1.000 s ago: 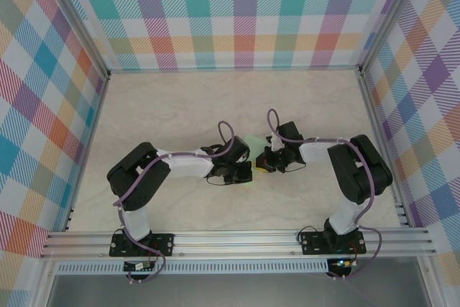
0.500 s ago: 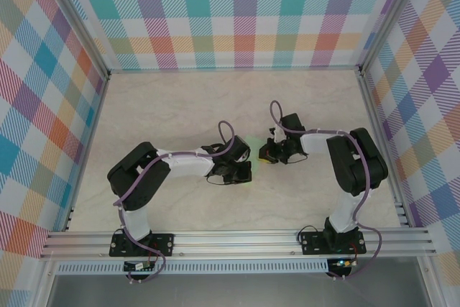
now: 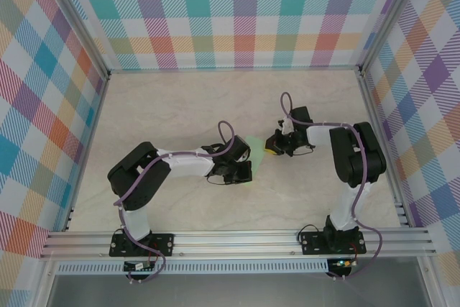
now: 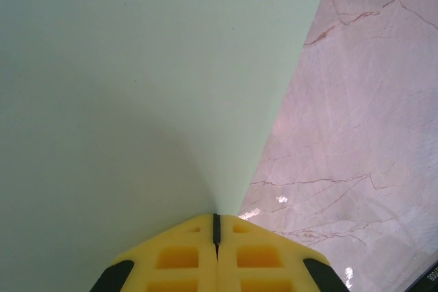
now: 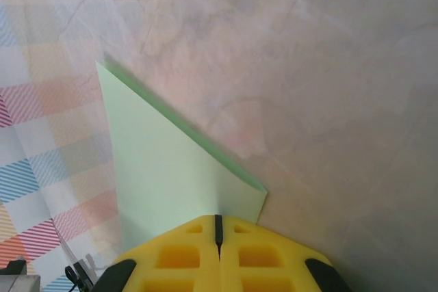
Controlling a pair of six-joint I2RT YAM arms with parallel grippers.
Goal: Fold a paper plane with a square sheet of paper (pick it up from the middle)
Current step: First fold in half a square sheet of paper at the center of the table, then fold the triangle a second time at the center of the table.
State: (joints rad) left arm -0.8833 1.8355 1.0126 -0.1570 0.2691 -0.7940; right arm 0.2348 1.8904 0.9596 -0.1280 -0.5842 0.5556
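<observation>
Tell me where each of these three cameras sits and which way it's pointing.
Top external: fixed above and behind the arms, looking down at the table; both arms show, with the left gripper and right gripper at the green sheet.
Left wrist: on the left wrist, looking along its closed yellow fingers onto the sheet and marble.
Right wrist: on the right wrist, looking past its closed fingers at a corner of the sheet.
Shared: both wrist views show the same sheet pinched at their fingertips.

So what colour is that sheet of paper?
Plain pale mint green; the paper shows best in the left wrist view.
</observation>
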